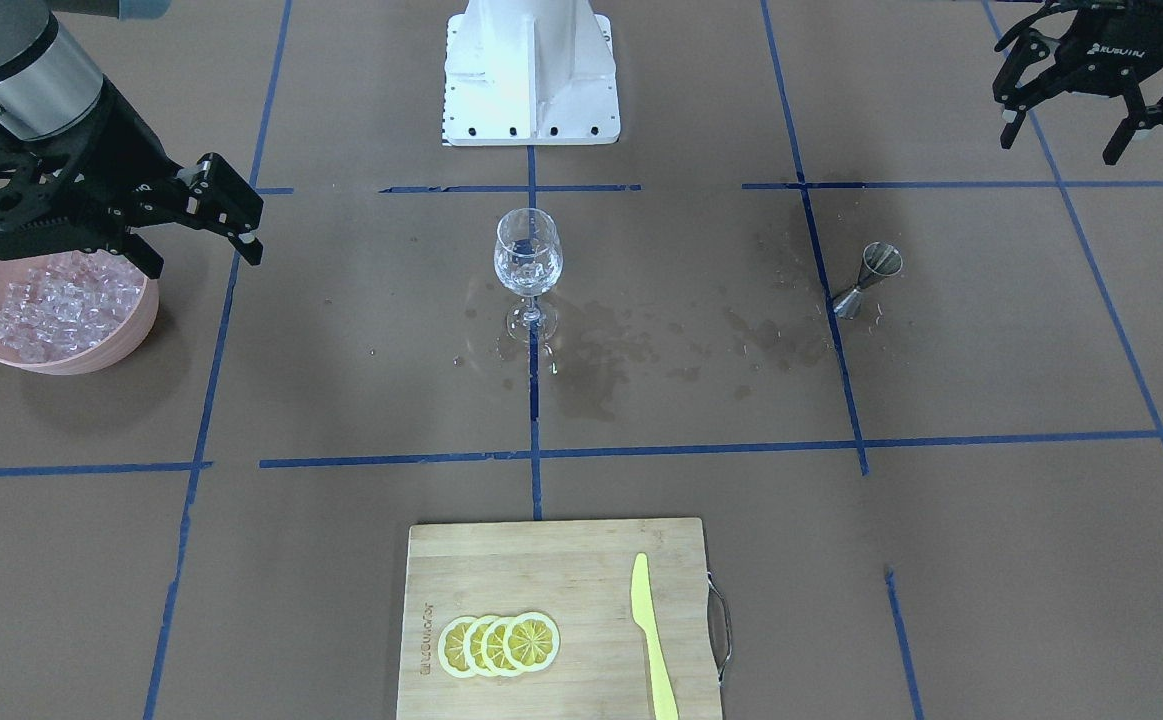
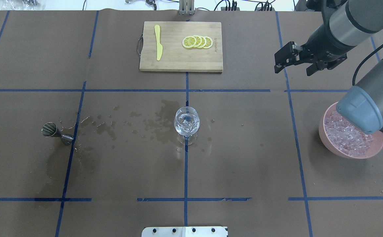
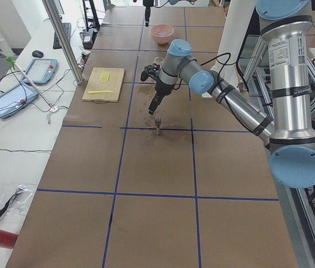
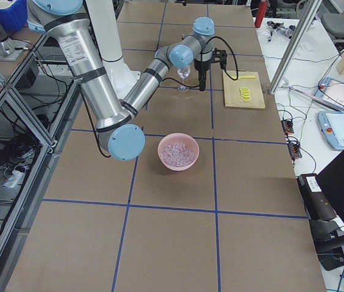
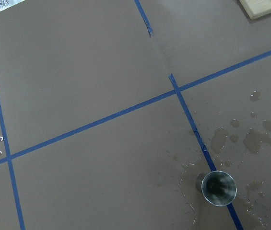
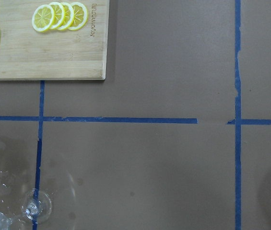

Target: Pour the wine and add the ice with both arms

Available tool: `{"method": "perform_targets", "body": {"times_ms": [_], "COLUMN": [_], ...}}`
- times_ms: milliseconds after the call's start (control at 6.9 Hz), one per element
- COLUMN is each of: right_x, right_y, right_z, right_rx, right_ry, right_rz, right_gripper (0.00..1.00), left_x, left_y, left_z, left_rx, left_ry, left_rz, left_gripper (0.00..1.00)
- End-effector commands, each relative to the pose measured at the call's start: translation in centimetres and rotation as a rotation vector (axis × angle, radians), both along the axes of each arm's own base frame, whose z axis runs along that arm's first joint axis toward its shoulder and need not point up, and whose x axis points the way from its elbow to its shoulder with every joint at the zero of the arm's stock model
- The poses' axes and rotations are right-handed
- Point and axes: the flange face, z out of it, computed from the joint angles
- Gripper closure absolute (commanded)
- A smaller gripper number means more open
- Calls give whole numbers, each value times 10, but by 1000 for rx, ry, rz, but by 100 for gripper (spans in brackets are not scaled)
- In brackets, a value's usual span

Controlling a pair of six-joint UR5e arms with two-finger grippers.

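Toward the table's right end, ice (image 1: 56, 305) fills pink bowl (image 1: 91, 360). More clear cubes sit in wine glass (image 1: 528, 262), upright at table centre. Right gripper (image 1: 203, 258) hangs over bare table between the bowl and the cutting board, fingers spread wide, nothing between them. Left gripper (image 1: 1061, 150) is up near the left end, about midway between the robot-side and operator-side edges, jaws wide apart, empty. Jigger (image 1: 869, 280) sits below it, wet patches between it and the glass. Cutting board (image 1: 561, 570) with lemon slices (image 1: 499, 644) and yellow knife (image 1: 653, 640) lies at the operator-side edge.
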Motion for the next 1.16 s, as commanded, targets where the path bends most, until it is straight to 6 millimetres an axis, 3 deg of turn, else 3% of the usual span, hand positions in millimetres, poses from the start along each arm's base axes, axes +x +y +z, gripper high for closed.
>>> {"method": "perform_targets", "body": {"times_ms": [0, 145, 435, 1014], "right_x": [5, 6, 6, 4], "right_y": [3, 5, 6, 5], "right_z": [-6, -8, -16, -18], "right_rx": [0, 2, 6, 9], "right_ry": [-9, -12, -13, -10], "right_rz": [7, 8, 10, 11], "right_gripper": [0, 0, 0, 0], "left_x": [-8, -14, -27, -38], "left_y": [2, 3, 14, 10], "left_z": [-5, -7, 6, 12], "left_rx": [9, 25, 52, 90], "left_ry": [11, 22, 55, -11], "left_rz": [-23, -37, -135, -228], "left_gripper": [0, 0, 0, 0]}}
